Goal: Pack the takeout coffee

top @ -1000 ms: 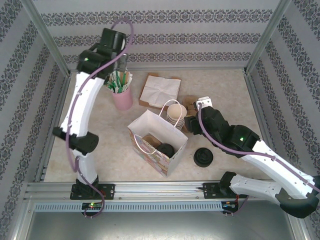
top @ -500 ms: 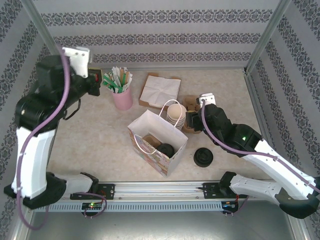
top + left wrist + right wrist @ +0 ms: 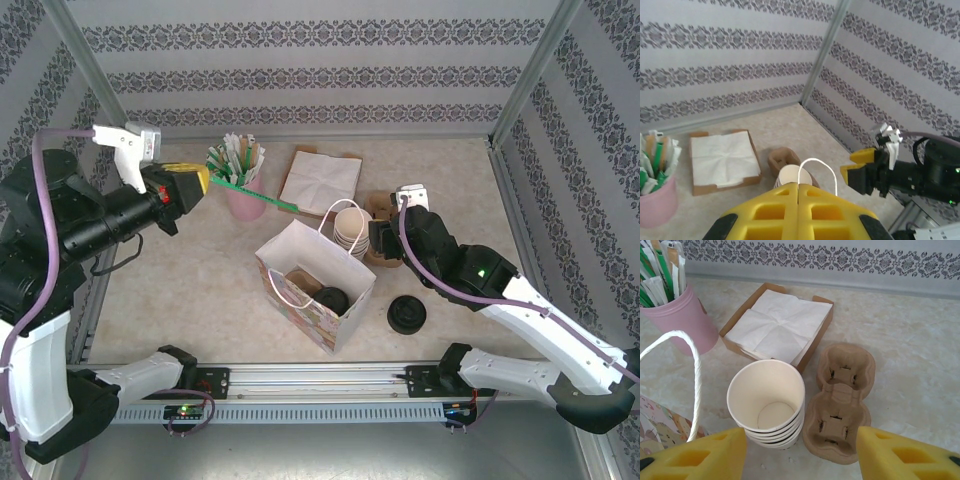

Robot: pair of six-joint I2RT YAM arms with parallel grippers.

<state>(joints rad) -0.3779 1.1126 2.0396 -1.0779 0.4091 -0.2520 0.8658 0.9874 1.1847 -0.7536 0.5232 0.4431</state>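
Black-lidded, the takeout coffee [image 3: 331,299] sits deep in the white bag [image 3: 305,322], its cup walls hidden. The left gripper [image 3: 203,180] is pinched tight on 1 green stick [image 3: 270,201] and has swung away from the pink cup [image 3: 245,205]. The right gripper [image 3: 378,240], half-spread and empty, stays over the cup stack [image 3: 352,225].

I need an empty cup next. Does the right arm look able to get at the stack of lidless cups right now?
Probably yes: the right gripper stands open close to the stack of lidless cups, with nothing between; only the bag handle loops near one finger.
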